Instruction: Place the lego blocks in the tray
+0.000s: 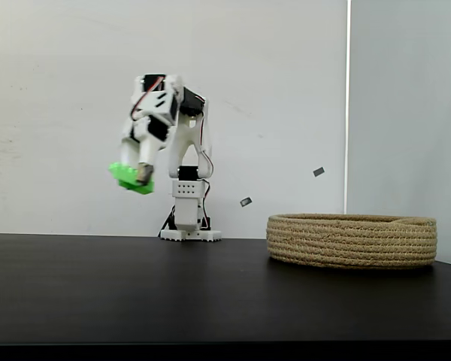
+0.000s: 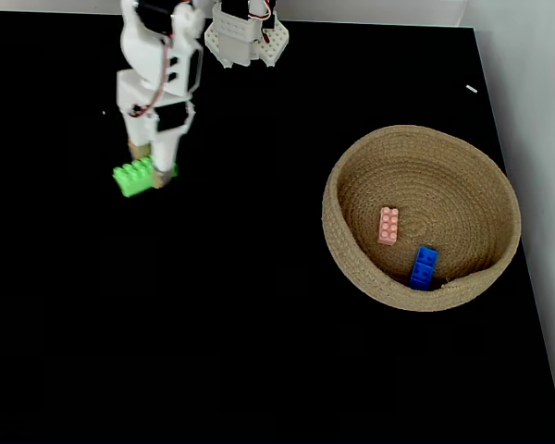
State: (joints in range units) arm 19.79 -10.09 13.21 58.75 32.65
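Pink brick [image 2: 388,225] and blue brick [image 2: 424,266] in tray [image 2: 351,250]. Gripper [image 1: 140,174] clamped on green brick [image 1: 128,177], held above table [image 1: 135,293], well apart from tray. Remaining: carry over, release.

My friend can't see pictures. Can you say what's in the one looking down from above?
A white robot arm's gripper holds a green brick over a black table. To the right, a round rope basket holds a pink brick and a blue brick.
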